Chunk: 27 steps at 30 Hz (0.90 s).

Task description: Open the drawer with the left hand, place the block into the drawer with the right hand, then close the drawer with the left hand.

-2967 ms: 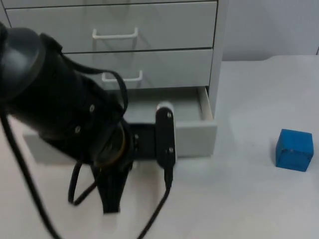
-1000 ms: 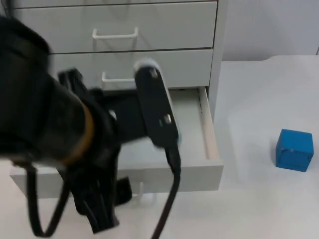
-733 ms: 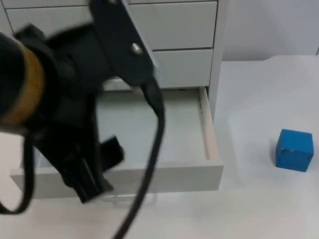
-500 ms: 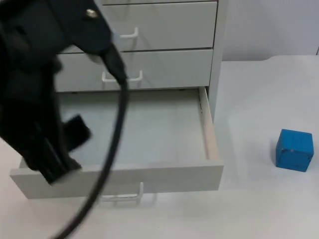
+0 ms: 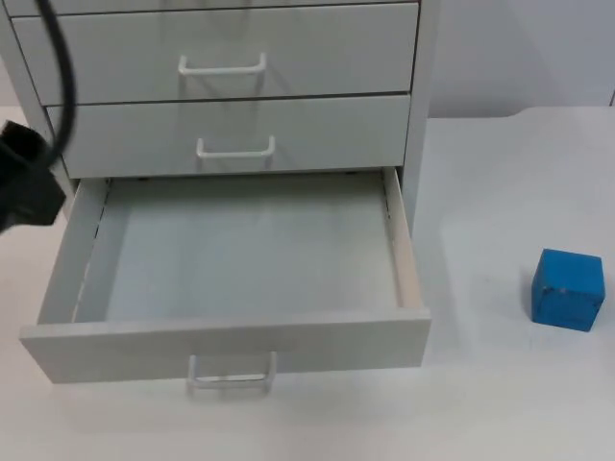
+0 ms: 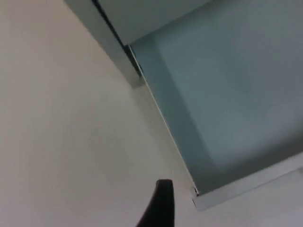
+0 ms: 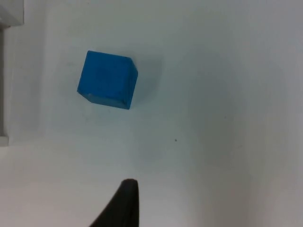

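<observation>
Left claw [image 6: 158, 208] beside open grey drawer [image 5: 231, 254], grip unclear | right claw [image 7: 124, 203] likewise | blue cube block [image 5: 568, 289]

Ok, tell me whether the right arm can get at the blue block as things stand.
Probably yes. The blue block sits alone on the white table, apart from the open drawer, with nothing on or beside it. The right gripper hangs above the table near it.

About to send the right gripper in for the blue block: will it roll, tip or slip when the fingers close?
The blue block looks like a solid cube resting flat on the table, so it probably won't roll or tip. Its faces look flat and matte in the right wrist view, likely giving a fair grip. It stands alone, so a nudge may slide it.
</observation>
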Each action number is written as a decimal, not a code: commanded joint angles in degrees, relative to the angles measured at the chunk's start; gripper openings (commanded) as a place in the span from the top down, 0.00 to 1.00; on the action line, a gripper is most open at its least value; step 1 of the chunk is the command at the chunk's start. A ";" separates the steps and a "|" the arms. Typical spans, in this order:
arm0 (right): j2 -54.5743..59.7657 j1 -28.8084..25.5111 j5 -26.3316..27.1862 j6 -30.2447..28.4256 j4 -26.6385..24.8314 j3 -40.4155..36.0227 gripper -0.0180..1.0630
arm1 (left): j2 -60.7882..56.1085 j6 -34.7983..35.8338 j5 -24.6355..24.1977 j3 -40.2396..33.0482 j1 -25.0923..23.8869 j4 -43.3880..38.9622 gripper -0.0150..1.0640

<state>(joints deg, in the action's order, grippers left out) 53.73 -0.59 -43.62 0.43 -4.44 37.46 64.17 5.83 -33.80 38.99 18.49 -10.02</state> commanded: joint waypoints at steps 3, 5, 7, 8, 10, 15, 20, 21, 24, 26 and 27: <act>-0.06 -0.31 -0.23 0.06 -0.17 0.32 0.01 | -1.38 -14.35 -0.04 0.16 -9.99 21.11 0.26; -0.06 -0.31 -0.23 0.06 -0.17 0.32 0.01 | -1.91 -15.99 -0.80 0.16 -12.44 23.45 0.26; -0.06 -0.21 -0.13 0.06 -0.17 0.32 0.01 | -3.11 -17.12 -2.54 0.16 -16.99 26.10 0.26; -0.06 -0.20 -0.02 0.06 -0.17 0.32 0.01 | -3.81 -17.12 -3.61 0.16 -18.67 26.10 0.26; -0.06 -0.20 0.08 0.06 -0.17 0.32 0.01 | -4.54 -17.12 -4.80 0.16 -20.64 26.10 0.26; -0.06 -0.20 0.08 0.06 -0.40 0.32 0.01 | -8.23 -16.33 -8.12 0.16 -25.42 26.68 0.26; -0.06 -0.20 0.08 0.06 -0.40 0.32 0.01 | -14.52 -16.33 -8.93 -0.67 -25.58 23.91 0.26; -0.06 -0.20 -0.03 0.06 -0.41 0.32 0.01 | -16.30 -16.33 -8.51 -1.46 -25.58 23.47 0.26; -0.06 -0.20 -0.26 0.06 -0.62 0.32 0.01 | -19.96 -16.33 -6.89 -3.71 -25.58 22.58 0.26; -0.06 -0.20 -0.52 -0.04 -0.76 0.32 0.01 | -24.13 -16.33 -4.48 -6.82 -25.58 22.08 0.26; -0.06 -0.20 -0.52 -0.03 -0.76 0.32 0.01 | -25.77 -16.33 -3.70 -8.03 -25.58 22.18 0.26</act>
<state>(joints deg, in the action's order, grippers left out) 53.73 -0.59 -43.62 0.43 -4.78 37.46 42.14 -10.48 -39.81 33.45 -6.95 12.78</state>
